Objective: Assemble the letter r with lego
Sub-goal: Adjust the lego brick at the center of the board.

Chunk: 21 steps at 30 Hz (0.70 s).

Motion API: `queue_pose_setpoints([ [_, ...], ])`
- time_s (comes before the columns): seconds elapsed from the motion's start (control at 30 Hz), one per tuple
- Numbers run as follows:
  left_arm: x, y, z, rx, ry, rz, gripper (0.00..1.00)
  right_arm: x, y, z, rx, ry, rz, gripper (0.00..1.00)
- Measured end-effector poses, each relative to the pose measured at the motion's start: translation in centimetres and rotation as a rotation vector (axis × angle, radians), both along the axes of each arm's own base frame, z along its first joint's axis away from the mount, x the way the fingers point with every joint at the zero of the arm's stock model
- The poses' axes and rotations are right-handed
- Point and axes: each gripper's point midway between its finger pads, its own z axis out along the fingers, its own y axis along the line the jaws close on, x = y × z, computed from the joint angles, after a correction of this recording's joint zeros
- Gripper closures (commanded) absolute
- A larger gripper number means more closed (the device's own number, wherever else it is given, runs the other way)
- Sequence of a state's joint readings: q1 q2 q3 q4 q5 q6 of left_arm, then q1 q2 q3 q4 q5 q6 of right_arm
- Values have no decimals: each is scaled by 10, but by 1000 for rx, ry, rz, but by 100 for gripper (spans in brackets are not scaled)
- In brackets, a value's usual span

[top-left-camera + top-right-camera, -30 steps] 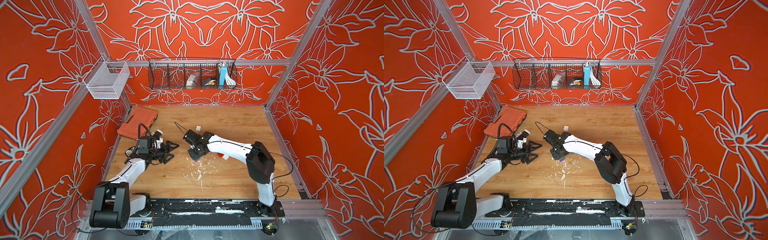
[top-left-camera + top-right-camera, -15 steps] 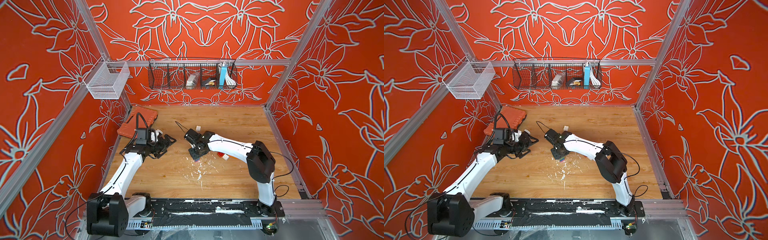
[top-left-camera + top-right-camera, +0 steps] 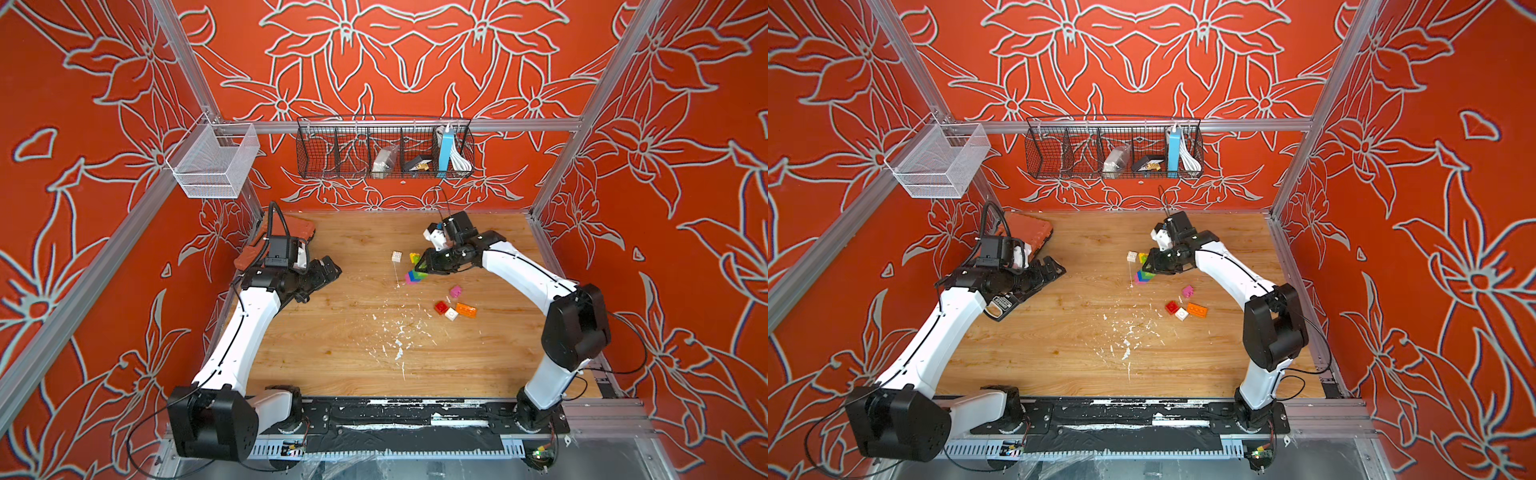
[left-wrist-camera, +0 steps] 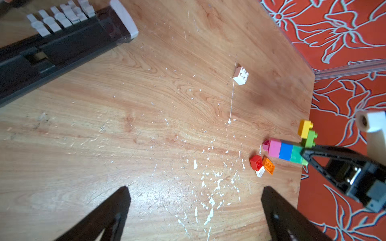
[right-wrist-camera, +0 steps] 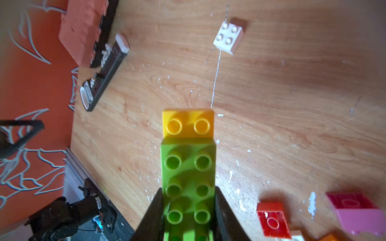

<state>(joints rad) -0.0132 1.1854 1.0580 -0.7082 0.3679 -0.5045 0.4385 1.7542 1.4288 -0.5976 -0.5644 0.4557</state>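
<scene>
While the left arm leans up from its near-left base and bends toward the middle, the left gripper (image 3: 326, 271) hangs above the table (image 3: 332, 357). Its jaws are spread wide with nothing between them, just beside the orange case (image 3: 301, 227) at the far left. The right arm stands up from the near-right base, folds at the elbow by the right wall and reaches left and far, with the forearm sloping down. The right gripper (image 3: 422, 267) is clamped on the lego stack (image 3: 412, 276), right of the middle toward the far side. Its fingers pinch the lime brick (image 5: 188, 167). A yellow brick (image 5: 188, 123) juts past it, and the left wrist view shows green, blue and pink beneath. Whether the pink end touches the wood cannot be told. A white brick (image 3: 396, 256) lies just left of the stack. Nearer and to the right, a pink brick (image 3: 456, 291), a red brick (image 3: 441, 307), a small white brick (image 3: 451, 314) and an orange brick (image 3: 466, 310) lie close together.
</scene>
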Motion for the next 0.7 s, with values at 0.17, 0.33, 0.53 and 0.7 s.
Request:
queue_pose_setpoints([
  [0.17, 20, -49, 8, 71, -24, -176, 1, 17, -3, -29, 86, 84, -8, 100],
  [0.33, 28, -127, -13, 133, -2, -400, 1, 26, 2, -62, 122, 156, 2, 97],
  [0.53, 27, -163, -46, 154, 65, -495, 1, 51, -6, -79, 183, 178, -25, 88],
  [0.7, 28, -167, -54, 150, 80, -505, 1, 69, -13, -89, 228, 186, -56, 76],
])
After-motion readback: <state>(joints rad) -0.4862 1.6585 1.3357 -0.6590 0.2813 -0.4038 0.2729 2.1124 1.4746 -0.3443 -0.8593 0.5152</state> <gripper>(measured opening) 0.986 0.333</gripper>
